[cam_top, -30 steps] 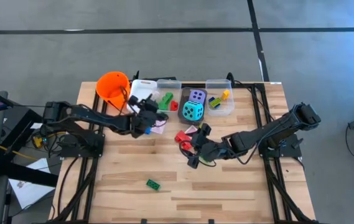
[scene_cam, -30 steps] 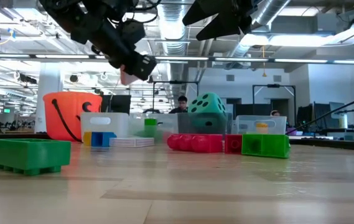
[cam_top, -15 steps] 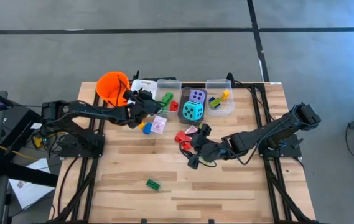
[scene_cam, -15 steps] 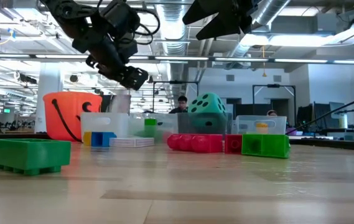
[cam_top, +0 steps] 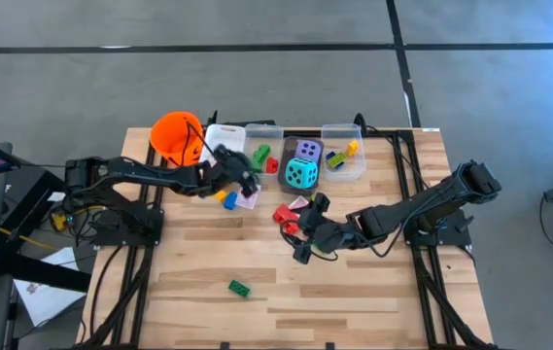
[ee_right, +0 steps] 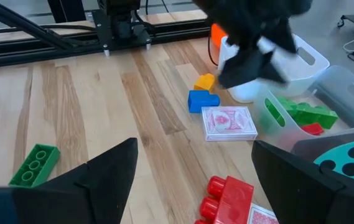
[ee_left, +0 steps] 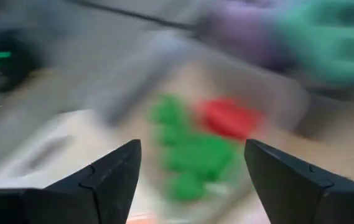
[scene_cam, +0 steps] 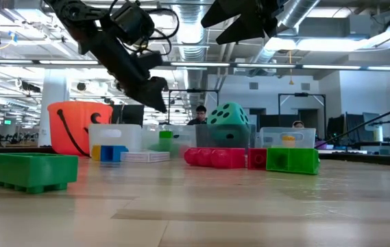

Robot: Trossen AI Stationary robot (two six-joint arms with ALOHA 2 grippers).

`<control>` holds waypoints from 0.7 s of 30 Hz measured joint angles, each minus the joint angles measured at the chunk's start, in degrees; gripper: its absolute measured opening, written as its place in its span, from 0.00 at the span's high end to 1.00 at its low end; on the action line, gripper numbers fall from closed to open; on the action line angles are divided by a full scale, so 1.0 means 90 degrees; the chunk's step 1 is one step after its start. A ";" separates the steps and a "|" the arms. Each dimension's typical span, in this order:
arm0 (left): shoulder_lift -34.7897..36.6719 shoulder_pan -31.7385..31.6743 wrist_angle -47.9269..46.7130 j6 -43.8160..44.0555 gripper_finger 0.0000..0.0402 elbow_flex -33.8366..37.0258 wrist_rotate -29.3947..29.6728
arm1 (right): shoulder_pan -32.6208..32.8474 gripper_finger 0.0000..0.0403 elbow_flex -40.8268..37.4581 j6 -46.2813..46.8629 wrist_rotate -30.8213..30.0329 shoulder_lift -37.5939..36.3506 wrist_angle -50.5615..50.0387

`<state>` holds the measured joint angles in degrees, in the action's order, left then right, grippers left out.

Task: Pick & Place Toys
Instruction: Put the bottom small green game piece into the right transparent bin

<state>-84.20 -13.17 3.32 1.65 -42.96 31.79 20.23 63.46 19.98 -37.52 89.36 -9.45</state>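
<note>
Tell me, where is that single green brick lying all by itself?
In the high view the green brick lies alone on the bare wood at the table's near edge, left of centre, far from the bins and other toys.

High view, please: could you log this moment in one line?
left claw: open, above pink-white card | right claw: open, waiting by red brick | green brick: alone
</note>
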 joint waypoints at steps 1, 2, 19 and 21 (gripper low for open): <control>0.0000 0.0005 -0.0015 -0.0127 0.30 0.0000 -0.0621 | 0.0000 0.23 0.0000 -0.0001 0.0000 0.0000 0.0000; 0.0000 0.0023 -0.0036 -0.0238 0.30 0.0000 -0.1311 | 0.0000 0.23 0.0000 -0.0001 0.0000 0.0000 0.0000; -0.0003 0.2869 -0.0717 0.0351 0.30 0.0000 -0.5878 | 0.0000 0.23 -0.0002 -0.0050 0.0002 0.0000 -0.0117; -0.0005 0.3451 -0.0804 0.0404 0.30 0.0000 -0.5220 | 0.0000 0.23 -0.0002 -0.0050 0.0002 0.0000 -0.0115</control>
<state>-84.25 17.89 -3.92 5.29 -42.96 -15.19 20.23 63.44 19.53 -37.50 89.36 -10.49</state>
